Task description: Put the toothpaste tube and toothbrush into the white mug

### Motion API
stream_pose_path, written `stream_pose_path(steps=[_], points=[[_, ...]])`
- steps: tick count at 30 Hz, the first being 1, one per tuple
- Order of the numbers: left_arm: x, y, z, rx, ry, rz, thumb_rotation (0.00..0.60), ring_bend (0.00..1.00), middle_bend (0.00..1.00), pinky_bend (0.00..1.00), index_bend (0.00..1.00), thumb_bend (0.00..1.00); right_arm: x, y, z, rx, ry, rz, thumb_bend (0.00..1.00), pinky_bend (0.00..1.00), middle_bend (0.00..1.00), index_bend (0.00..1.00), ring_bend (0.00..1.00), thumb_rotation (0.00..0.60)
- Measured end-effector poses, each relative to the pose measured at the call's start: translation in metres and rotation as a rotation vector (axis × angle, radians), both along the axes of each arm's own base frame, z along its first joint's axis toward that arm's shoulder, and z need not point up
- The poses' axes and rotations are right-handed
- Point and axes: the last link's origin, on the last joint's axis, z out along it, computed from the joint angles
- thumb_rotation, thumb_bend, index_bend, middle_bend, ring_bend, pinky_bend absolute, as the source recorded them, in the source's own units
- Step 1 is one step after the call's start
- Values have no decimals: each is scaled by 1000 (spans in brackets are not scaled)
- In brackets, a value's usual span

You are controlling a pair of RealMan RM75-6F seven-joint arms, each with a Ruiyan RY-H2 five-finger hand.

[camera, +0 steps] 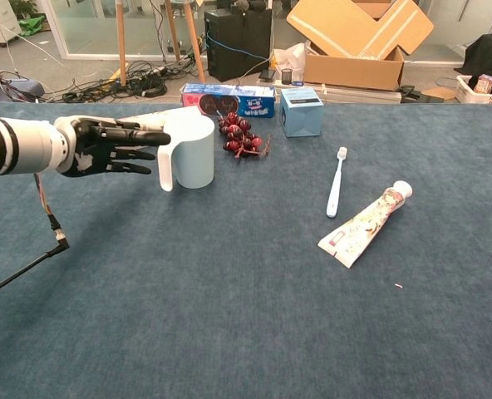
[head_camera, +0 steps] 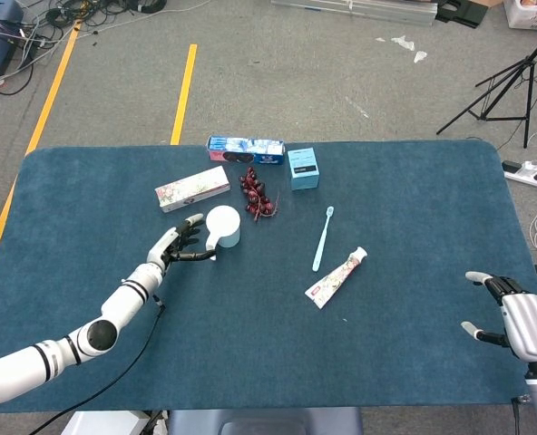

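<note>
**Head view: left hand at mug handle**

My left hand (head_camera: 180, 243), fingers spread and empty, reaches the white mug (head_camera: 223, 226) upright on the desk (head_camera: 414, 199). Toothbrush (head_camera: 322, 237) and toothpaste tube (head_camera: 336, 277) lie mid-desk. Tube likely soft: grip mid-body. Brush light, rigid: pinch handle.

Left hand (camera: 105, 145) outstretched, fingers spread; right hand (head_camera: 513, 322) resting, uncurled.

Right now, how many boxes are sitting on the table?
3. A blue cookie box lies along the far edge, a light blue box stands just right of it, and a floral box lies behind the white mug. None seems hidden.
</note>
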Motion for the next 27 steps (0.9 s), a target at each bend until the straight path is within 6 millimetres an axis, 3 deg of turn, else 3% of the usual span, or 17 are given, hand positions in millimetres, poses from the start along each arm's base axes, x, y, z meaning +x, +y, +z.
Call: stream_pose_path(steps=[27], points=[[7,-6,-8,-61,-29,-3,600,88,98,94,58,13,0,0,-1,7,1,1,0,607,405,315,350,600]])
